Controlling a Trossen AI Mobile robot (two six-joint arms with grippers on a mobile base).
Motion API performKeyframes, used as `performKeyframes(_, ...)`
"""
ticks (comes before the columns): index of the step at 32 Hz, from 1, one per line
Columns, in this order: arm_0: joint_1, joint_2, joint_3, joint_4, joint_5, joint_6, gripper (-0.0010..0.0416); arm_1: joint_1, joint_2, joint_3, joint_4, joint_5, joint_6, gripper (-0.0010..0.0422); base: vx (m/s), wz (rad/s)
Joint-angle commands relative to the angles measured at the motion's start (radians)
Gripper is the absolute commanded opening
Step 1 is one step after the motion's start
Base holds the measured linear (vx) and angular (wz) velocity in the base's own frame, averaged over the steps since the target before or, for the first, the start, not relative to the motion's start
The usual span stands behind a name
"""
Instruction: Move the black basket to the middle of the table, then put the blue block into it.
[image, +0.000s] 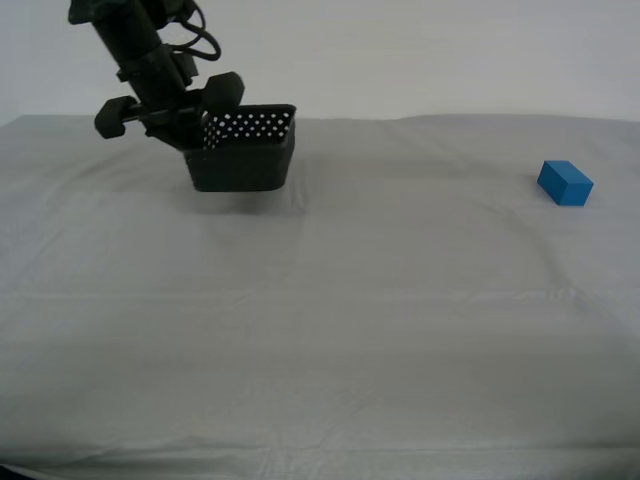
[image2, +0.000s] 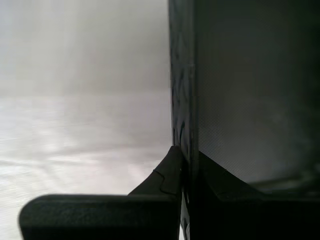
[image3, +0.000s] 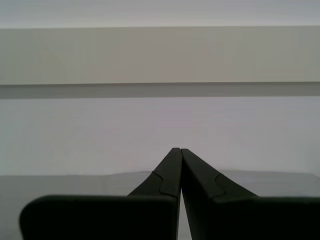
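The black basket (image: 245, 152) hangs at the exterior view's back left, tilted and a little above the table (image: 320, 330), with a shadow under it. My second gripper (image: 205, 128) is shut on the basket's side wall. In the second wrist view my second gripper (image2: 186, 152) pinches that wall, and the basket (image2: 240, 100) fills half of that view. The blue block (image: 565, 183) lies on the cloth at the exterior view's far right, apart from the basket. My first gripper (image3: 177, 150) is shut and empty; it does not show in the exterior view.
The light grey cloth spreads wide between the basket and the blue block and toward the front edge. A plain pale wall (image: 420, 50) stands behind the table. The first wrist view faces a pale wall with a horizontal ledge (image3: 160, 90).
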Motion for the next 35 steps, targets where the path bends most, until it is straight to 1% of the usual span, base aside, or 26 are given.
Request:
performKeyframes(1,0.0,0.0,0.001,0.003,-0.002,0.001,0.0001,-0.055,0.0,0.021,0.0,0.005,-0.041,-0.0002,0.0,0.0)
performKeyframes(3,0.0,0.0,0.001,0.003,-0.002,0.001,0.0,-0.116,0.0,0.029,0.009,0.008,-0.086,-0.0002,0.0,0.0)
performKeyframes(6,0.0,0.0,0.001,0.003,-0.002,0.002,0.0,-0.179,0.001,0.028,0.017,0.006,-0.12,-0.0001,0.0,0.0)
performKeyframes(7,0.0,0.0,0.001,0.003,-0.002,0.002,0.0,-0.211,0.001,0.027,0.025,0.005,-0.138,-0.0002,0.0,0.0)
performKeyframes(9,0.0,0.0,0.001,0.003,-0.002,0.002,0.0001,-0.251,0.001,0.026,0.043,-0.005,-0.161,-0.0002,0.0,0.0)
performKeyframes(10,0.0,0.0,0.001,0.003,-0.002,0.002,0.0,-0.288,0.001,0.026,0.077,-0.014,-0.185,-0.0001,0.0,0.0)
performKeyframes(12,0.0,0.0,0.001,0.003,-0.002,0.002,0.0,-0.315,0.001,0.026,0.099,-0.029,-0.204,0.0,0.0,0.0)
performKeyframes(14,0.0,0.0,0.001,0.003,-0.002,0.002,0.0,-0.32,0.001,0.026,0.101,-0.037,-0.199,0.0,0.0,0.0)
performKeyframes(16,0.001,0.0,0.001,0.003,-0.002,0.002,0.0001,-0.32,0.001,0.026,0.116,-0.038,-0.181,0.0,0.0,0.0)
performKeyframes(19,0.001,0.0,0.001,0.003,-0.002,0.002,0.0001,-0.319,0.001,0.026,0.129,-0.039,-0.182,0.0008,0.0,0.0)
performKeyframes(20,0.001,0.0,0.001,0.003,-0.002,0.002,0.0,-0.32,0.001,0.025,0.127,-0.039,-0.182,0.003,0.0,0.0)
performKeyframes(21,0.001,0.0,0.001,0.003,-0.002,0.002,0.0,-0.321,0.001,0.023,0.127,-0.038,-0.182,0.0041,0.0,0.0)
performKeyframes(22,0.001,0.0,0.001,0.003,-0.002,0.002,0.0001,-0.323,0.001,0.019,0.128,-0.039,-0.186,0.0078,0.0,0.0)
performKeyframes(24,0.001,0.0,0.001,0.003,-0.002,0.002,0.0,-0.324,0.001,0.012,0.128,-0.039,-0.187,0.0123,0.0,0.0)
performKeyframes(26,0.001,0.0,0.001,0.003,-0.002,0.002,0.0001,-0.324,0.001,0.009,0.127,-0.039,-0.187,0.015,0.0,0.0)
performKeyframes(27,0.001,0.0,0.001,0.0,-0.002,0.001,0.0,-0.324,0.001,0.008,0.127,-0.039,-0.187,0.0172,0.0,0.0)
performKeyframes(28,0.001,0.0,0.001,-0.014,-0.002,0.001,0.0,-0.324,0.001,0.009,0.129,-0.039,-0.187,0.0202,0.0,0.0)
performKeyframes(29,0.001,0.0,0.001,-0.055,-0.002,0.001,0.0,-0.323,0.001,0.015,0.129,-0.039,-0.186,0.0231,0.0,0.0)
performKeyframes(32,0.001,0.002,0.001,-0.085,0.001,0.001,0.0001,-0.313,0.0,0.034,0.129,-0.051,-0.181,0.0248,0.0,0.0)
performKeyframes(35,-0.001,0.012,0.056,-0.23,0.007,0.001,0.0002,-0.283,0.0,0.084,0.129,-0.056,-0.154,0.0245,0.0,0.0)
